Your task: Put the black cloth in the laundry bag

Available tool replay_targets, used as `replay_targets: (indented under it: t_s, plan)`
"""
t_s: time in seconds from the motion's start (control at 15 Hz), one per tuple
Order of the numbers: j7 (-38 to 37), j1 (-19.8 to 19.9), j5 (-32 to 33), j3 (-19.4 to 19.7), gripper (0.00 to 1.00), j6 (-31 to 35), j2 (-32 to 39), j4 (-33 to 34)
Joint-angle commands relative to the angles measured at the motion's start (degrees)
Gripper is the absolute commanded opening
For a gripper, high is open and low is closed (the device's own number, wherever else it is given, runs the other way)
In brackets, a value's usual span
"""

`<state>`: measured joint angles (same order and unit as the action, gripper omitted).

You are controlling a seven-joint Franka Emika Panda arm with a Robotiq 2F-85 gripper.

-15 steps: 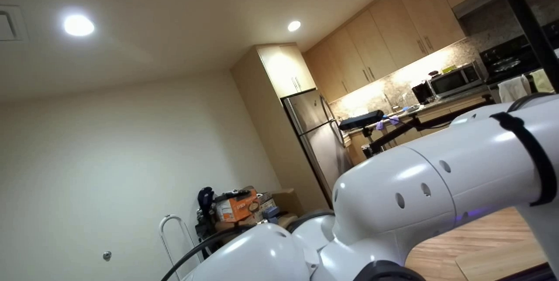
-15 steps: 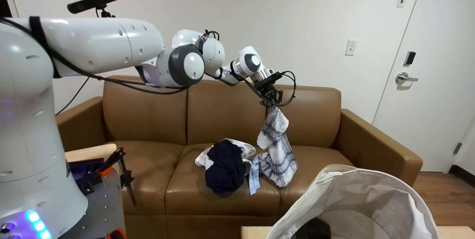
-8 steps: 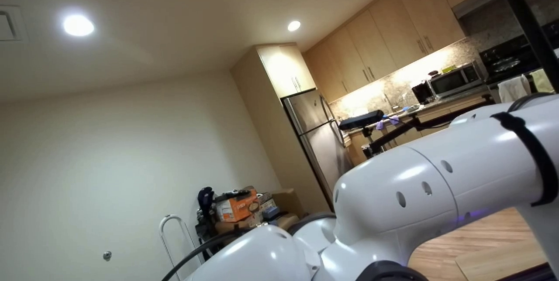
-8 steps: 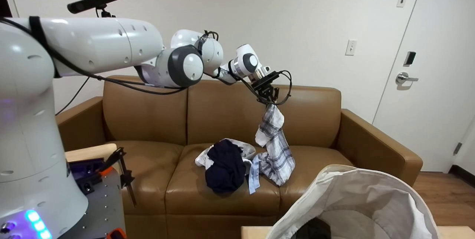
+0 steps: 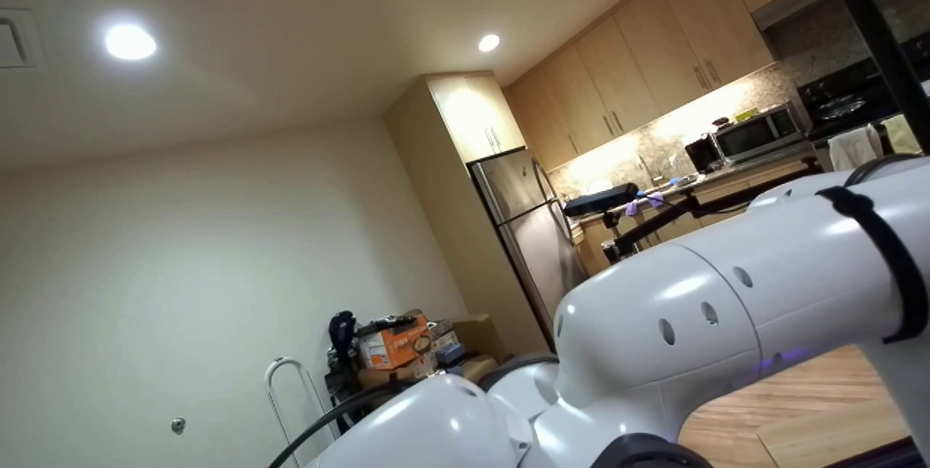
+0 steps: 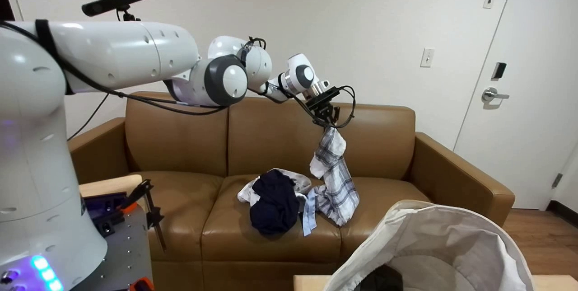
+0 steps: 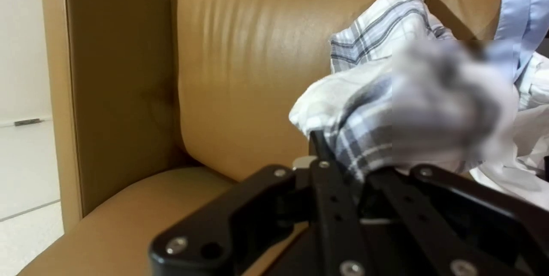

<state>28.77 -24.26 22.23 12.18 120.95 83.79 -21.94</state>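
Right of the frame's centre, a plaid cloth point(image 7: 366, 136), partly blurred, is pinched by the end effector point(image 7: 347, 164); behind it a brown sofa point(image 7: 244, 61) is seen, at upper right a pale-blue strip point(image 7: 514, 8).

A brown sofa point(image 6: 272, 144) stands before a wall point(image 6: 361, 33).

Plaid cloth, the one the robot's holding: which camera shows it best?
An exterior view shows the plaid cloth best: you see it hanging down from the closed jaws. The wrist view is closer, but blurs part of it. Beyond those two, no view shows it.
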Motion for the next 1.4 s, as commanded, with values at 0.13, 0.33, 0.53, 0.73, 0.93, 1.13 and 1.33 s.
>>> replay_targets:
  t_s: [0.13, 0.33, 0.53, 0.73, 0.93, 1.13, 1.33]
  plan:
    - [-21.0, -1.3, 1.8, 4.2, 0.09, 5.2, 0.2, -3.8]
    - [-33.9, -2.7, 1.2, 4.9, 0.08, 7.5, 0.5, -8.4]
    - [-34.5, -2.7, 0.5, 3.3, 0.09, 6.7, 1.2, -8.5]
    - [-39.7, -3.8, 1.6, 1.5, 0.09, 7.3, 1.7, -10.4]
    - [-39.9, -3.8, 1.5, 1.5, 0.08, 7.3, 1.5, -10.4]
    - [-54.6, -6.1, 3.1, 5.4, 0.09, 17.5, 1.5, -15.9]
    - [-66.5, -9.0, -0.1, 9.9, 0.09, 26.5, 1.7, -22.6]
